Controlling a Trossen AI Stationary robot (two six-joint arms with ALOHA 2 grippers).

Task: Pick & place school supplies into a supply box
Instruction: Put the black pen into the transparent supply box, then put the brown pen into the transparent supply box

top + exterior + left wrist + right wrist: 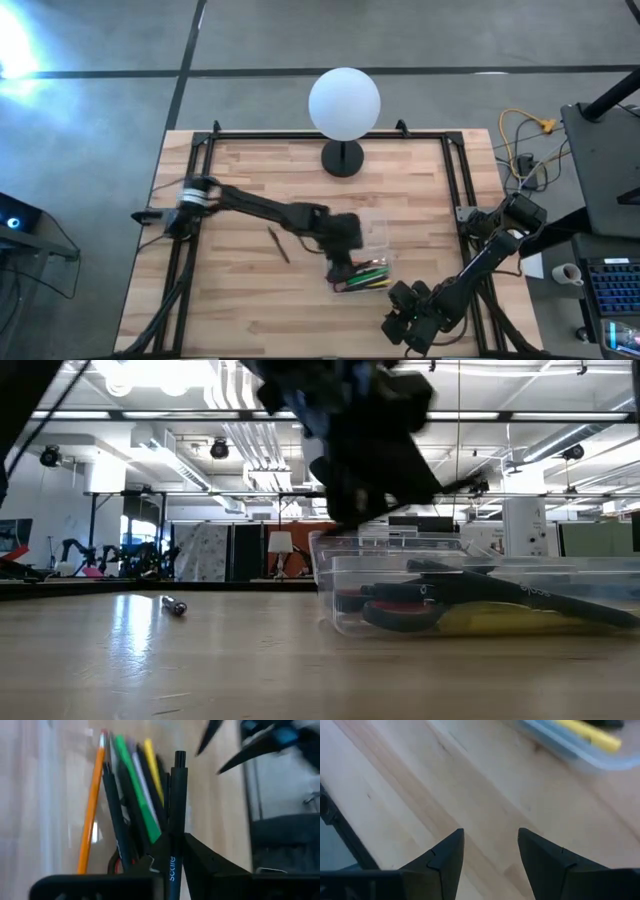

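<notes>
the left end effector [172, 857] pinches a black pen [176, 810] near its middle, above the clear supply box [362, 262] at the tabletop's [250, 300] centre-right. the pen looks light, stiff and slick, so a mid-barrel grip suits. the box walls are low and thin. a loose pen [278, 244] lies left, with open room around it. the right end effector [490, 852] waits open, near right.

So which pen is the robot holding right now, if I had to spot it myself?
Find the white globe lamp at the table's far edge, then come toward the near edge to the clear supply box. The left gripper hangs over it, shut on a black pen. Unlike the orange, green and yellow ones lying in the box, this pen carries white lettering.
</notes>
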